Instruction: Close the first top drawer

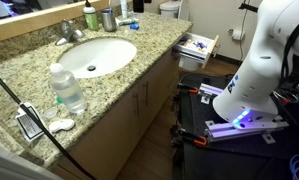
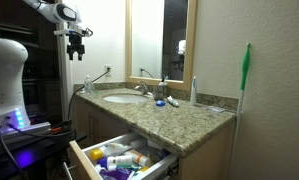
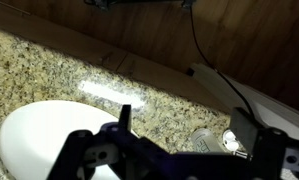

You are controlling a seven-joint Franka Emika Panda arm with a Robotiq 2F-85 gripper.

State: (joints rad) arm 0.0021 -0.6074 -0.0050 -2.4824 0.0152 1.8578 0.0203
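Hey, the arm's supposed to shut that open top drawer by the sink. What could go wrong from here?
1. The drawer is crammed with toiletries; anything sticking up could jam it as it slides in.
2. The end effector hangs high over the counter, away from the drawer; on the way down it might clip the faucet or the bottle.

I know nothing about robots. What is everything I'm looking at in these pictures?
countertop: one, speckled granite, over wooden cabinets
sink: one, white, set in the countertop
faucet: one, metallic, behind the sink
water bottle: one, clear, on the countertop beside the sink
top drawer: one, pulled open, full of small items
mirror: one, wood-framed, above the countertop
cable: one, black, across the countertop
robot arm: one, white, beside the cabinets
gripper: one, dark, open, high over the countertop
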